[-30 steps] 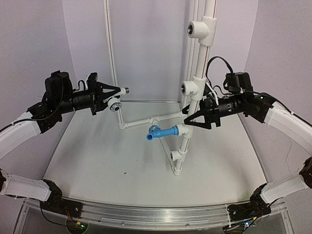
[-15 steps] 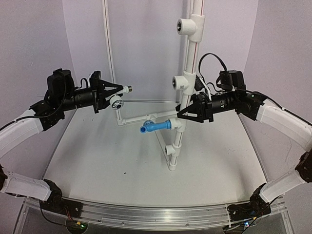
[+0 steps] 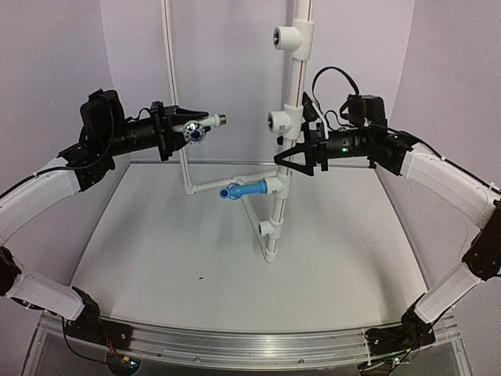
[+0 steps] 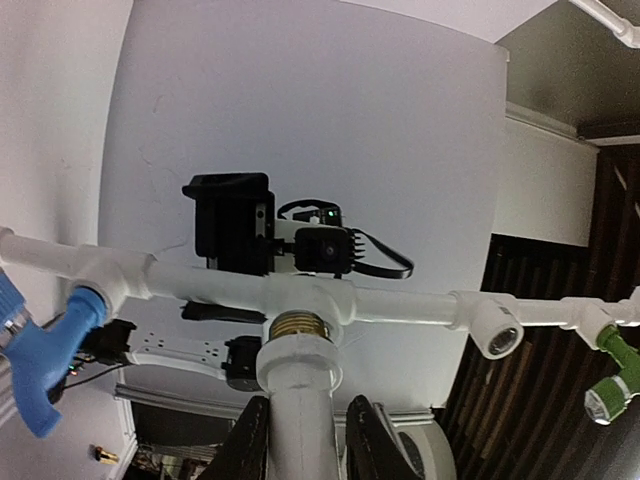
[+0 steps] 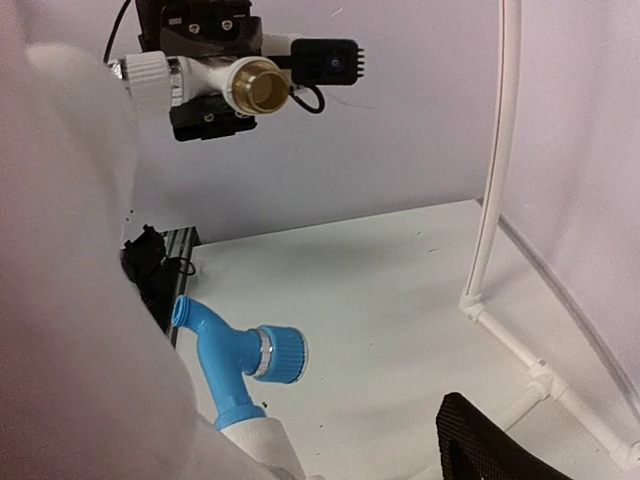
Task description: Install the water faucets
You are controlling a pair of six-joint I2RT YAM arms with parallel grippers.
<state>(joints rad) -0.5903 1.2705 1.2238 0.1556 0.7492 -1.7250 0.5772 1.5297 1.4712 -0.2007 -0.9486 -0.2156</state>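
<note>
My left gripper [image 3: 190,128] is shut on the white faucet [image 3: 205,123], held level with its brass threaded end [image 3: 222,120] pointing right. That end is a short gap left of the middle T fitting [image 3: 279,121] of the upright white pipe [image 3: 290,86]. In the left wrist view the faucet stem [image 4: 300,420] sits between my fingers [image 4: 250,445], brass end [image 4: 298,325] close to the pipe [image 4: 400,303]. My right gripper [image 3: 284,159] is shut on the pipe below that fitting. The blue faucet [image 3: 243,190] is in a lower fitting, also seen in the right wrist view [image 5: 235,355].
A thin white pipe frame [image 3: 174,86] stands at the back, with a low run [image 3: 227,184] along the table. Another open T fitting [image 3: 286,37] sits high on the upright pipe. A green fitting [image 4: 615,370] shows at the right of the left wrist view.
My right gripper has carried the upright pipe, with the blue faucet, to the left and up. My left gripper has raised the white faucet and moved it right, closer to the middle fitting.
</note>
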